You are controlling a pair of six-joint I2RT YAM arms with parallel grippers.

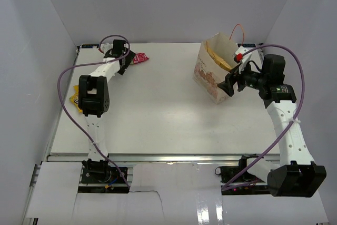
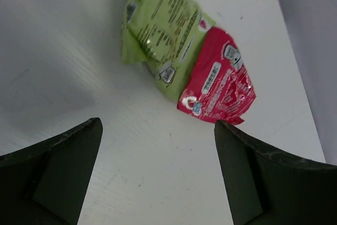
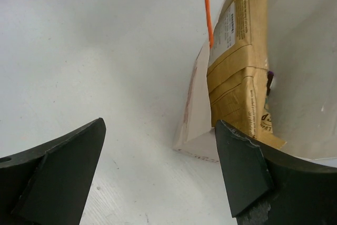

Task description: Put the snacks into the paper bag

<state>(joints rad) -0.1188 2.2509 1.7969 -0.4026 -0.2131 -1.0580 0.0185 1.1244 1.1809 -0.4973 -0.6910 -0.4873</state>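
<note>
The paper bag [image 1: 209,75] stands upright at the back right, with an orange cord handle [image 1: 238,27]. The tan chip bag [image 1: 218,57] stands inside it. In the right wrist view the paper bag's corner [image 3: 196,114] and the chip bag [image 3: 237,77] lie just ahead of my open, empty right gripper [image 3: 159,122]; its right finger is by the bag's rim. My left gripper [image 2: 158,124] is open and empty above the table at the back left [image 1: 125,59]. Ahead of it lie a pale green packet [image 2: 158,25] and a pink-red packet [image 2: 218,85], overlapping. The pink-red packet also shows in the top view [image 1: 140,58].
A yellow packet [image 1: 76,100] lies at the table's left edge, partly hidden behind the left arm. White walls close the table on three sides. A purple cable loops from each arm. A small dark item [image 3: 269,85] shows inside the bag behind the chip bag.
</note>
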